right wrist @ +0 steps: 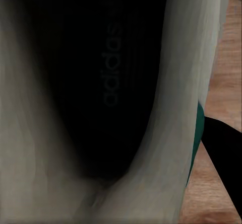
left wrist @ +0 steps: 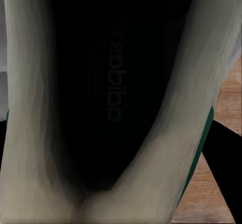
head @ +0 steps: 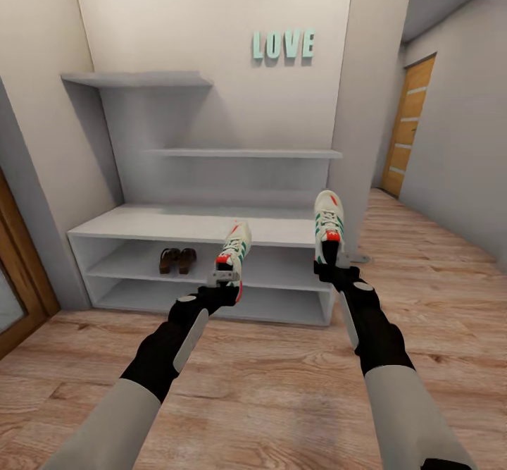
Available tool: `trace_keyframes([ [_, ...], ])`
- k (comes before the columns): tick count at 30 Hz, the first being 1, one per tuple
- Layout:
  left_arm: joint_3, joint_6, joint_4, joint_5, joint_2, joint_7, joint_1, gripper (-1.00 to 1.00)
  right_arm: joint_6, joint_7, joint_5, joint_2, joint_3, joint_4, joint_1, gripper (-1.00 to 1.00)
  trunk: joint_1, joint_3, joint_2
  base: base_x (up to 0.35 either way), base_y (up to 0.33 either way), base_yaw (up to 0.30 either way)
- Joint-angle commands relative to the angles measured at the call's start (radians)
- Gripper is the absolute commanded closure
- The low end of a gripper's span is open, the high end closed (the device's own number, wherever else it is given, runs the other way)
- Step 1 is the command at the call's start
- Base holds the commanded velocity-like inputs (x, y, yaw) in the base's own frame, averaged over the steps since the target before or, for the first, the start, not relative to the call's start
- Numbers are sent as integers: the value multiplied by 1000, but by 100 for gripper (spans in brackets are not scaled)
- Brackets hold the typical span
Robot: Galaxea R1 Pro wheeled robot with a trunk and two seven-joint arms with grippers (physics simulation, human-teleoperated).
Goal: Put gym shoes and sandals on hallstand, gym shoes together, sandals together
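**Sandals shelved, sneakers in the air**

Grey shelving fills the middle of the head view: the shoe rack, with its flat surface and two open cubbies, stands against the wall. In the upper cubby, left of centre in the frame, the two sandals already sit side by side, so that half of the job looks done.

The two sneakers are off the floor but not yet on the rack. The left pincer is clamped on the heel of the left sneaker, held toe-up just below centre frame. The right pincer grips the right sneaker the same way, a little higher and to the right, in front of the rack's right end. Both wrist views look straight into a sneaker's dark insole.

What remains, as I judge it, is setting both sneakers down next to each other on the rack.
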Motion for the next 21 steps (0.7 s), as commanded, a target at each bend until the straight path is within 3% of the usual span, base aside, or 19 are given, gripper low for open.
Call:
trace_keyframes([
  [1, -2, 4, 2, 10, 0, 9, 1, 100, 6, 2, 12, 7, 4, -7, -1, 100, 0, -1, -1, 0, 0, 0],
  [3, -2, 4, 3, 10, 1, 9, 2, 100, 6, 2, 12, 17, 16, -19, -1, 100, 0, -1, -1, 0, 0, 0],
  [9, -1, 1, 37, 9, 2, 8, 14, 100, 5, 3, 14, 9, 46, -18, -1, 100, 0, -1, -1, 0, 0, 0],
  [17, -1, 0, 83, 9, 5, 7, 15, 100, 5, 2, 13, 4, 36, -13, -1, 100, 0, -1, -1, 0, 0, 0],
  [21, -1, 0, 103, 9, 5, 7, 15, 100, 5, 2, 12, -19, 12, -12, -1, 100, 0, -1, -1, 0, 0, 0],
])
